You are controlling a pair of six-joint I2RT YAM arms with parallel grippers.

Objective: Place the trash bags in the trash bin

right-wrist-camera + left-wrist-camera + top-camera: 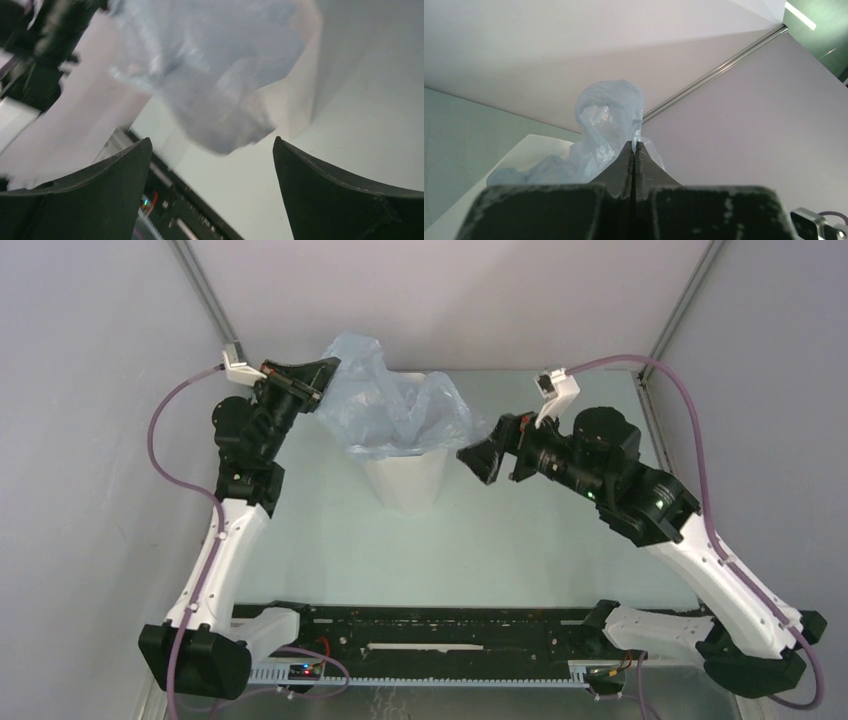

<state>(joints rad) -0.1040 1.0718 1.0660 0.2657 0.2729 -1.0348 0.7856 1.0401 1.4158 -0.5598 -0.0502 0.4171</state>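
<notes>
Trash bag [400, 400] over trash bin [408, 485], clamped in left end effector [634, 145], right end effector [212, 142] apart

No word, label, brand, number or sign can be read in any of the three views. The trash bag [395, 405], at about 12 o'clock from the middle of the top view, shows only creased pale film. No lettering can be made out on it there. In the right wrist view the film is too blurred to read.
</notes>
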